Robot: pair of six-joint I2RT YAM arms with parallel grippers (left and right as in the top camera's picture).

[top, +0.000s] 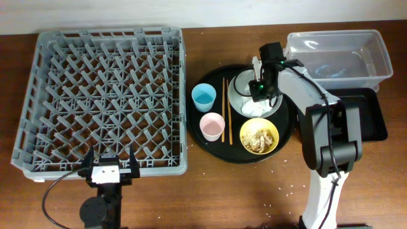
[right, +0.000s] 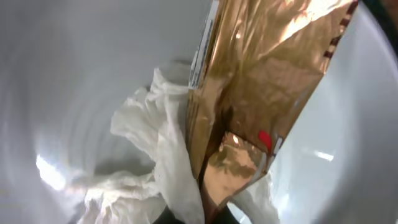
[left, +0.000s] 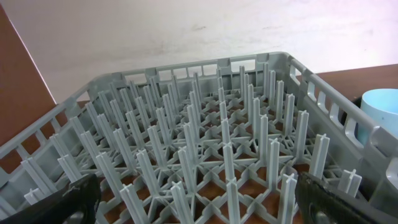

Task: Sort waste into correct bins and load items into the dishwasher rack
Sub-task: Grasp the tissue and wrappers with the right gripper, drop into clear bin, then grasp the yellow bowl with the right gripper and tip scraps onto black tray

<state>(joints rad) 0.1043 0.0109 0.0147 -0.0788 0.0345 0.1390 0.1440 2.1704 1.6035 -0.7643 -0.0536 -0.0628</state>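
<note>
Down low with the right gripper [top: 259, 89] over the pale grey-white plate [top: 240, 92] on the round black tray [top: 219, 149]. Right under the wrist camera: the brown wrapper scrap [right: 261, 81], long axis running from top right down to bottom centre, straight toward the jaws. Jaws shut. Looks crinkly and foil-bright, stiff along one folded edge, with a red spot. Lies across crumpled white napkins [right: 155, 143], soft and limp, on the smooth, glossy plate. Clearly the nearer arm for this one, with the clear plastic tub [top: 337, 54] and shallow black tray [top: 375, 114] close on its far side. Nothing doing at the near wall of the grey rack [top: 105, 95] for the left gripper [top: 108, 164]: spread wide, holding nothing.
</note>
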